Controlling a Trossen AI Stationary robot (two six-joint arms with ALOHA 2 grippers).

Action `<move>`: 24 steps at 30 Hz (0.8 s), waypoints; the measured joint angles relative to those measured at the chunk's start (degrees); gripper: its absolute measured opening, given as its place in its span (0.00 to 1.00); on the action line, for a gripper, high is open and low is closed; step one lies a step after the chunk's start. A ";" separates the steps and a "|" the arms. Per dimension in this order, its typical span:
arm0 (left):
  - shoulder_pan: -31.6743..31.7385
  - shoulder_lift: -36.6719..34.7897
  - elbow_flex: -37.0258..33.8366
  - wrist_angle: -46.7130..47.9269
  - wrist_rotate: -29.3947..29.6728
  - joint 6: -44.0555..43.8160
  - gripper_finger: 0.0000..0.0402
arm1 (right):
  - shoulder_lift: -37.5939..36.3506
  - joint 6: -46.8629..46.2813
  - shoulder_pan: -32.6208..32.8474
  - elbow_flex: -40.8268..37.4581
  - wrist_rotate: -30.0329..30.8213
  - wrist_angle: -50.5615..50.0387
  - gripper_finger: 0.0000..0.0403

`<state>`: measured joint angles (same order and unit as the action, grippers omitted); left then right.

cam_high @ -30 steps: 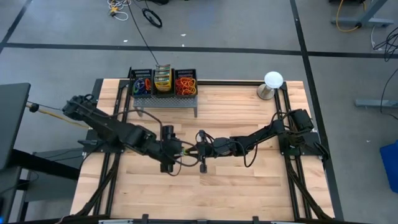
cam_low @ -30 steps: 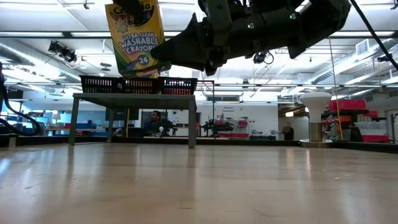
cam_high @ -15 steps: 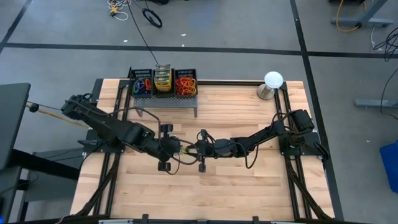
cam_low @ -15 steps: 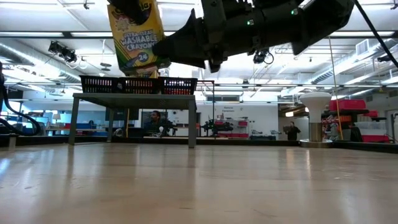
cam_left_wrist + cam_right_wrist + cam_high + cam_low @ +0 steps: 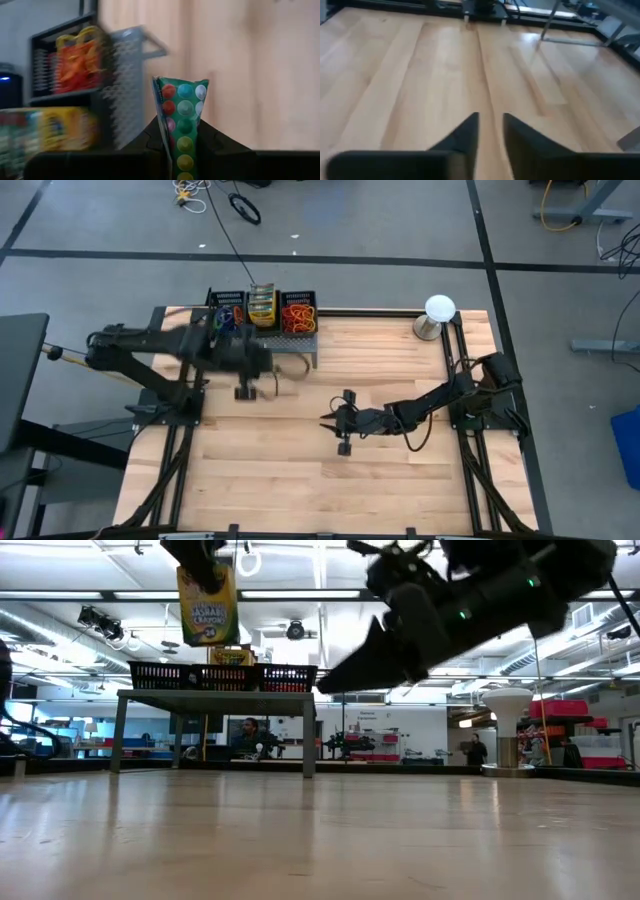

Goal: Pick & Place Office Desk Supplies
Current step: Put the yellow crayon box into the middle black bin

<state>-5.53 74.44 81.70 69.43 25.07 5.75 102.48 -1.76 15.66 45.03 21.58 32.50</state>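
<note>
A yellow-and-green crayon box (image 5: 208, 605) hangs in the air near the far left rack, with my left gripper (image 5: 181, 134) shut on it. The black mesh rack (image 5: 265, 330) stands on a grey stand; it holds mixed rubber bands (image 5: 228, 315), more crayon boxes (image 5: 262, 310) and red and orange rubber bands (image 5: 298, 313). My right gripper (image 5: 328, 420) hovers over the middle of the table, its fingers (image 5: 470, 131) a narrow gap apart with nothing between them. My left gripper pinches the crayon box between its two fingers, one on each broad face, at the box's upper end (image 5: 184, 145). The narrow green side with coloured dots (image 5: 184, 107) faces the wrist camera. The fingers slant downward. The box hangs upright below them, lifted clear of table and rack.
A white ball on a metal base (image 5: 438, 315) stands at the far right corner. Black frame rails (image 5: 465, 460) run along the table's left and right sides. Bare wood (image 5: 300, 470) lies near and between the arms.
The crayon box has passed from my right gripper to my left at the table's middle. My left gripper has carried it up and toward the far left rack, and the box now hangs near the rack. My right gripper has let go and drawn back toward the table's right edge.
</note>
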 joint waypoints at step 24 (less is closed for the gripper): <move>36.82 3.52 5.04 -4.47 -15.09 28.79 0.13 | 0.00 2.05 -0.13 -2.69 -4.04 3.34 0.03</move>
<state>31.29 77.96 86.74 64.96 9.98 34.54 102.48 0.30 15.53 42.35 17.54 35.83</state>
